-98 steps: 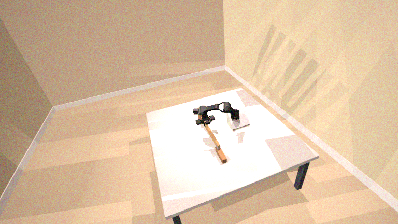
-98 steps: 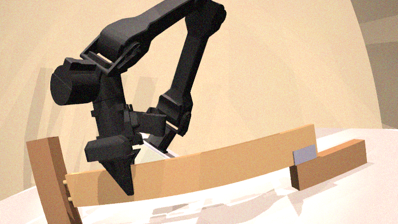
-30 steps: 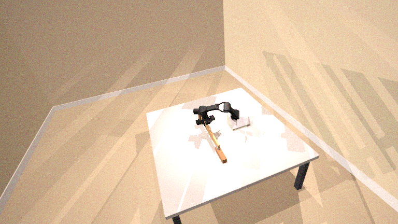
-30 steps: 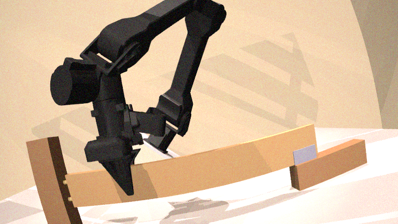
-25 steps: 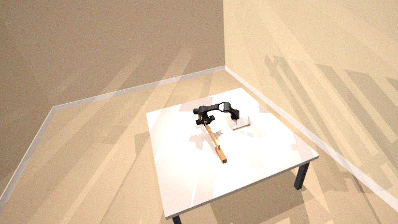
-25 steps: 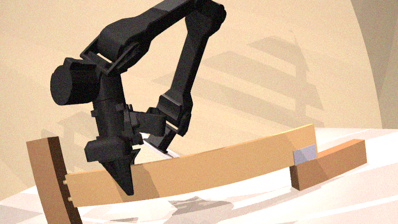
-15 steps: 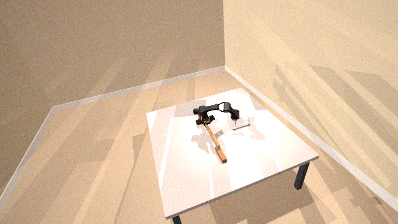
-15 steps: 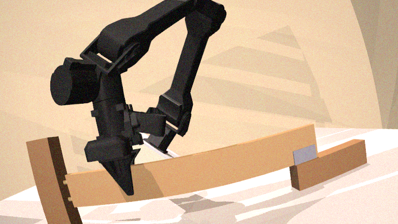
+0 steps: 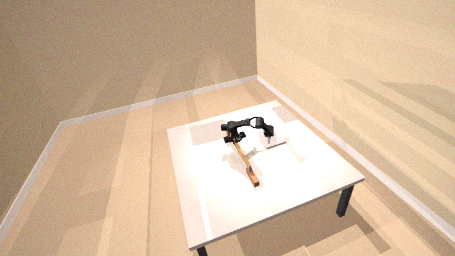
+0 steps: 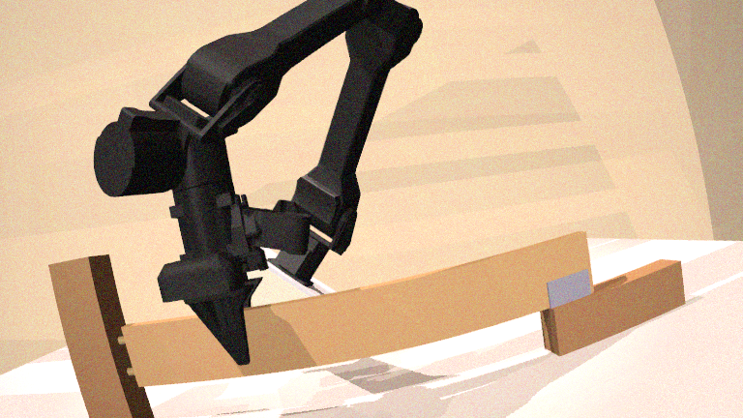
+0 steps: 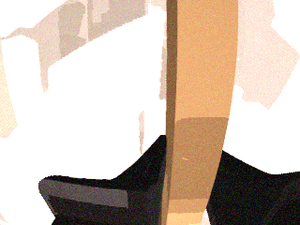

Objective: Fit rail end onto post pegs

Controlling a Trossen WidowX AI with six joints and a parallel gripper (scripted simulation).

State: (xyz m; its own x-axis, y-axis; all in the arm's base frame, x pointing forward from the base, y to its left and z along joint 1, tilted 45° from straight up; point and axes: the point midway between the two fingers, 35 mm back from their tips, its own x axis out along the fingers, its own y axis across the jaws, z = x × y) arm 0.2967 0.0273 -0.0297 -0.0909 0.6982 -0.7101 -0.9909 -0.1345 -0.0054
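Note:
The long wooden rail [image 10: 383, 314] [image 9: 244, 158] [image 11: 201, 82] has its near end lifted off the white table [image 9: 218, 213] [image 10: 657, 380]. My gripper [image 10: 232, 337] [image 9: 233, 137] [image 11: 178, 141] is shut on the rail close to that end, coming from above. The rail's end stands just in front of the short post [image 10: 81, 325], with a narrow gap between them. Short stubs of the two pegs [image 10: 120, 340] [image 10: 130, 373] show in the gap. The far end sits at the grey bracket [image 10: 570, 287] on the footboard block [image 10: 619, 312] [image 9: 254, 179]. In the top view the post is partly hidden behind the gripper.
The arm's base [image 9: 268, 129] stands on a pale plate at the back of the table, right of the rail. The arm's links [image 10: 307, 35] arch over the rail's near half. Walls stand behind and to the right of the table.

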